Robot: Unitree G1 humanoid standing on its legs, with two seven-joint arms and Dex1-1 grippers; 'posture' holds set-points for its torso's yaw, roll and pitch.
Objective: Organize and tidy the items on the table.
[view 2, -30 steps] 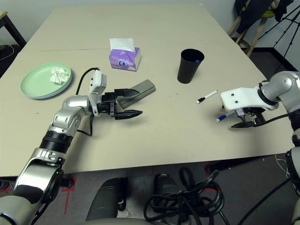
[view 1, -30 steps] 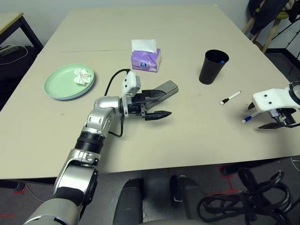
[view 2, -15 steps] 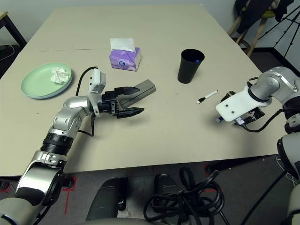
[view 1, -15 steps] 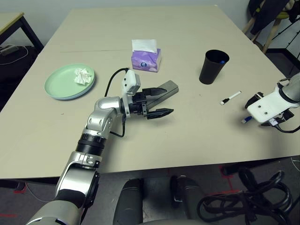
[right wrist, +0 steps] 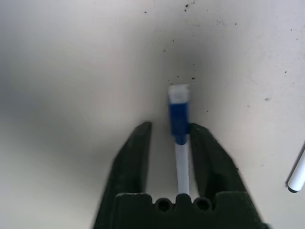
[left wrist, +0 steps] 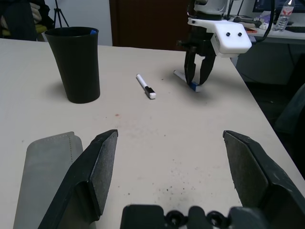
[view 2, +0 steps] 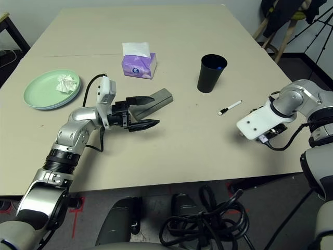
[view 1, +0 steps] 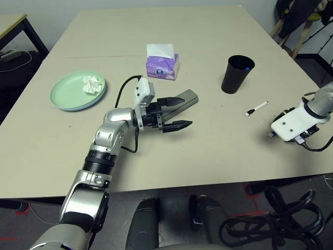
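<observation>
My left gripper (view 1: 182, 112) hovers open just above the table, its far finger beside the grey glasses case (view 1: 186, 97). The right gripper (right wrist: 170, 126) points down near the table's right edge, its fingers closing around a white pen with a blue cap (right wrist: 179, 114). The left wrist view shows that gripper (left wrist: 198, 81) standing over the pen. A second white pen with a black cap (view 1: 256, 108) lies between it and the black cup (view 1: 237, 74), which has something blue inside. The pale green plate (view 1: 65, 96) at the left holds a crumpled tissue (view 1: 91, 84).
A purple tissue box (view 1: 162, 65) stands behind the glasses case. The table's right edge (view 1: 325, 156) runs close to my right gripper. A dark-framed desk (view 1: 10, 23) is at far left, a chair (view 1: 296, 15) at back right, and cables lie on the floor.
My right gripper has turned a little to point straight down over the blue-capped pen, and its fingers are closing in around it. The left arm has barely moved.
</observation>
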